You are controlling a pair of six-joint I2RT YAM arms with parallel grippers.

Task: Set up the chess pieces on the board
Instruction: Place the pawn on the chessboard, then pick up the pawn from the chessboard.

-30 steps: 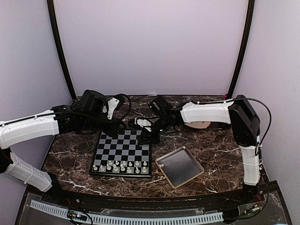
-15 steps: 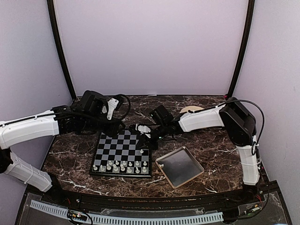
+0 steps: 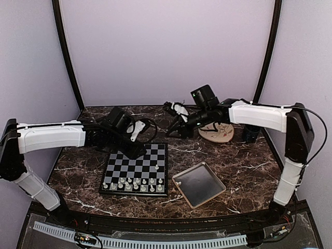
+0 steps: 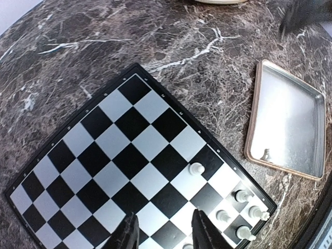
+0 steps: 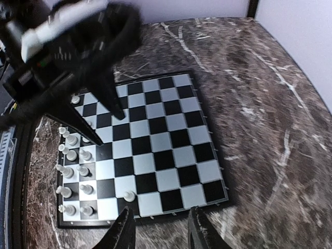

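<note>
While most of the chess pieces (image 3: 134,183) stood in the two near rows of the board (image 3: 129,162), a lone piece (image 3: 157,167) stood near its right edge. The left claw (image 4: 165,234) hovered over the board, parted and empty; the right claw (image 5: 160,233) gaped empty above the surface (image 3: 244,161).

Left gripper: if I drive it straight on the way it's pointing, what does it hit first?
Probably the board, on the bare squares just ahead of the left gripper. The lone pawn stands a little beyond, slightly right. Depth is unclear.
</note>
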